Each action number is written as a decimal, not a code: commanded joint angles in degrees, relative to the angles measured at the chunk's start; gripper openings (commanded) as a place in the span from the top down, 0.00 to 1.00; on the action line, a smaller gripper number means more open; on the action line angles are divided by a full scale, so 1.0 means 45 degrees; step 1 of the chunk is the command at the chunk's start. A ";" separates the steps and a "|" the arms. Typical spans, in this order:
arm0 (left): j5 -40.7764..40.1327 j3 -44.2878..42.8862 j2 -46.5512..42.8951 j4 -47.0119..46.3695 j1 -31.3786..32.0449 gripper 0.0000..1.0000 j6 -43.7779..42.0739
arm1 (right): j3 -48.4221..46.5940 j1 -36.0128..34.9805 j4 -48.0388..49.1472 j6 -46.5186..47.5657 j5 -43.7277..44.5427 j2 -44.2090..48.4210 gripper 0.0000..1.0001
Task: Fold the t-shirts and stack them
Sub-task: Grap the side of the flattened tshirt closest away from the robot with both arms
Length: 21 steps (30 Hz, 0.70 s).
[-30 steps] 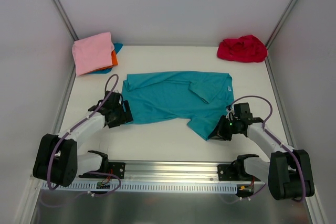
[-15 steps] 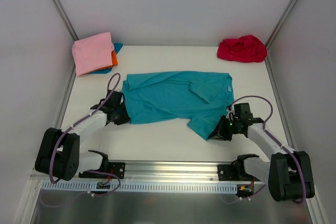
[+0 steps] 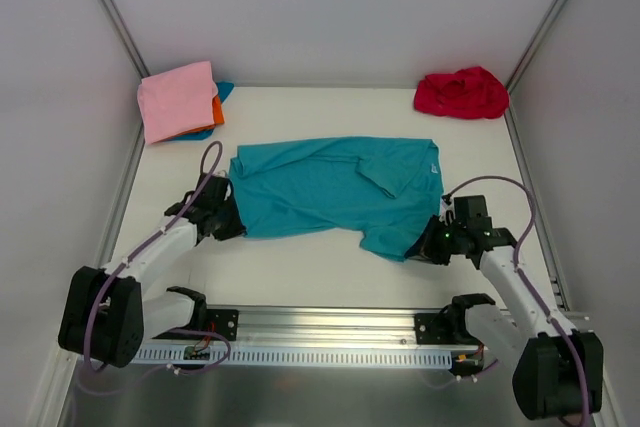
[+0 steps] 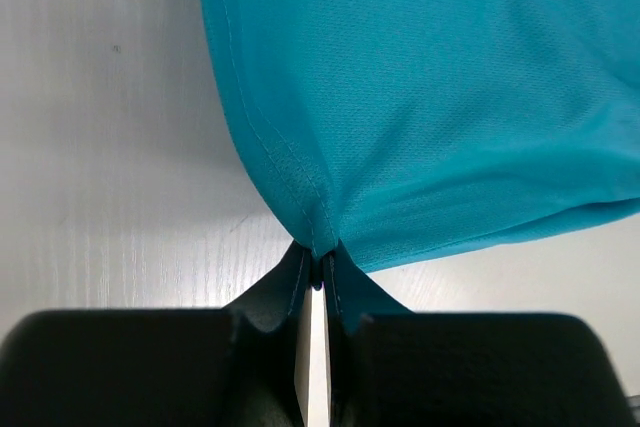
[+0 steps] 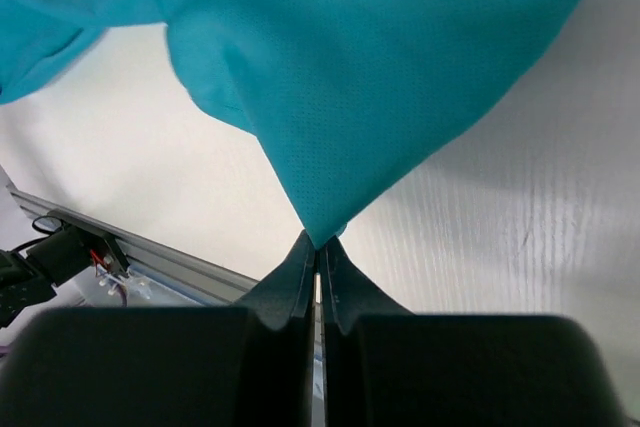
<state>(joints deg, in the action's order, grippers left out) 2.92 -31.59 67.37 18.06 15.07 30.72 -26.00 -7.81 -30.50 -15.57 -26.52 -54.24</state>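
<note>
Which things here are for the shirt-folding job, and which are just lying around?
For the job:
teal t-shirt, pinched at its near corners by the left gripper and right gripper
pink-topped folded stack
crumpled red shirt

Just there:
table
metal rail in front

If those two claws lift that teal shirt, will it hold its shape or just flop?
Probably floppy: the teal shirt puckers to a point where the left claw pinches it. Likely light too: thin fabric tents at the right claw.
</note>
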 commanded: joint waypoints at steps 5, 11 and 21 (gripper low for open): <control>0.0192 -0.0030 -0.1903 0.1376 0.0108 1.00 -0.0088 | -0.1389 0.0018 -0.2964 0.0199 0.1830 0.2754 0.99; 0.0289 0.0107 -0.2354 0.1688 0.0108 1.00 0.0029 | -0.1858 0.0076 -0.4080 0.0257 0.2046 0.3536 0.99; 0.0328 0.0068 -0.3428 0.2293 0.0089 1.00 0.0165 | -0.2757 0.0096 -0.5214 0.0199 0.2144 0.4495 1.00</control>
<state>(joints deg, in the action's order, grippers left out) 3.01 -31.05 53.39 26.46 15.07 30.76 -35.79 -7.70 -51.20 -14.96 -17.54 -34.28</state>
